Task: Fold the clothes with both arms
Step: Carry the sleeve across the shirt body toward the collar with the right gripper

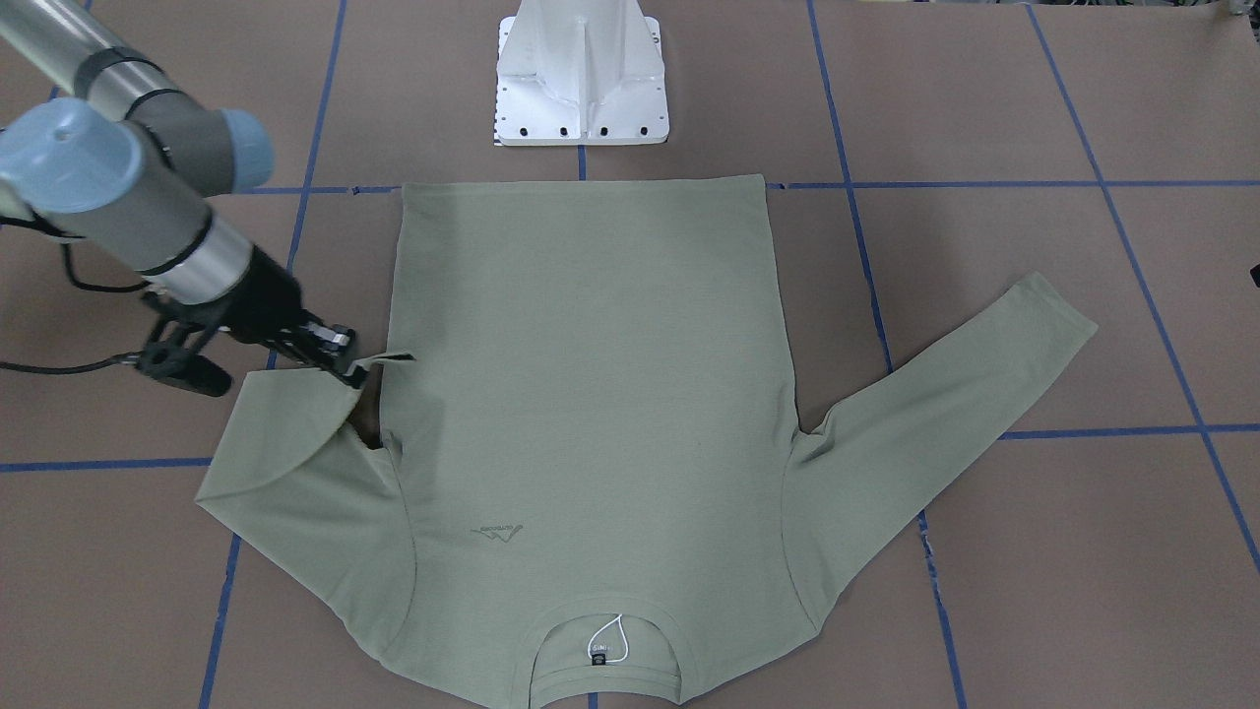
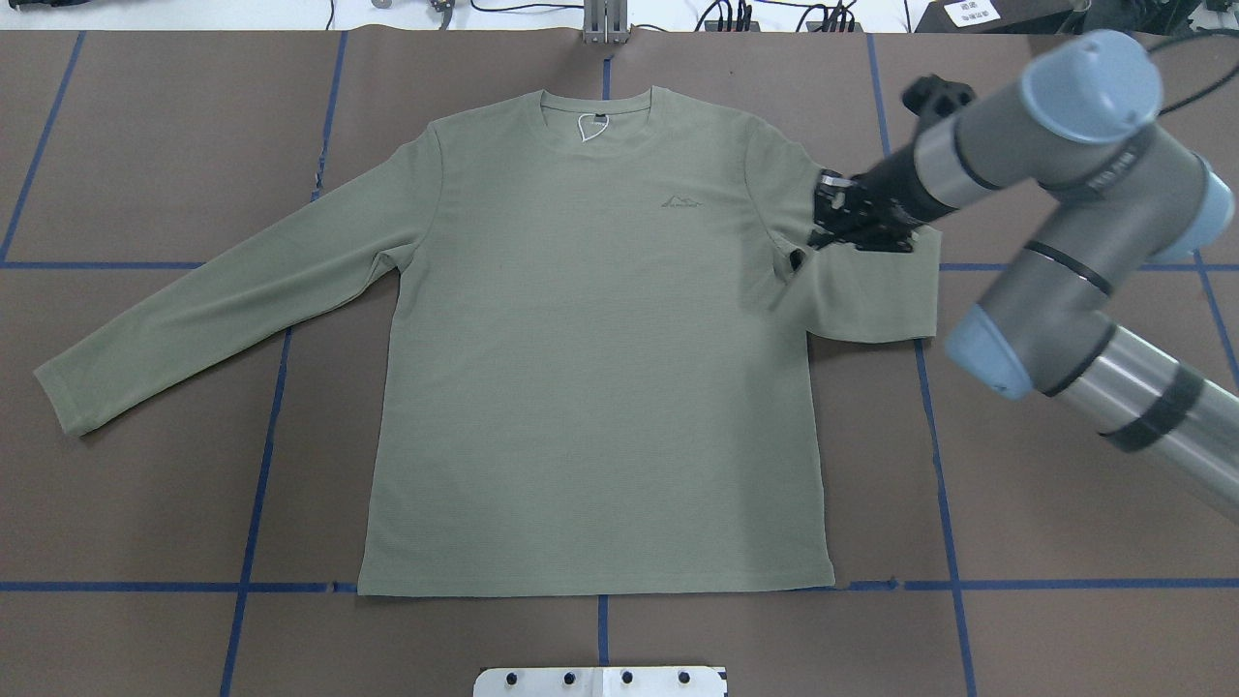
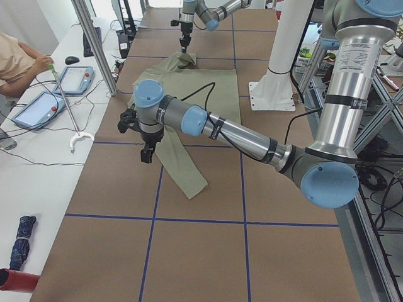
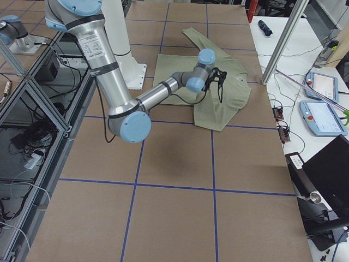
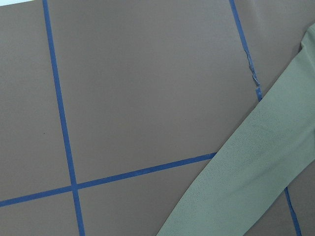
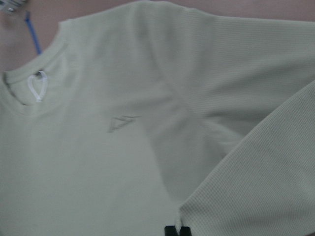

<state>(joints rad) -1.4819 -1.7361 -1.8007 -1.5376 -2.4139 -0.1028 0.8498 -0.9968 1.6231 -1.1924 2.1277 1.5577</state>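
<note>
The pale sage-green shirt (image 2: 600, 387) lies flat, chest logo up, on the brown table, neck towards the far edge in the overhead view. My right gripper (image 2: 800, 256) is shut on the cuff of the shirt's right-hand sleeve (image 2: 871, 300), which is doubled back towards the armpit. It also shows in the front-facing view (image 1: 356, 372) and the right wrist view (image 6: 177, 230). The other sleeve (image 2: 223, 300) lies stretched out flat. My left gripper (image 3: 146, 154) hovers beside that sleeve. It shows only in the exterior left view, so I cannot tell if it is open or shut.
The white pedestal base (image 1: 581, 89) stands at the robot's edge of the table, just past the shirt's hem. Blue tape lines (image 2: 261, 465) grid the brown mat. A side table with tablets (image 3: 38, 107) and an operator (image 3: 19, 63) is beyond the neck side.
</note>
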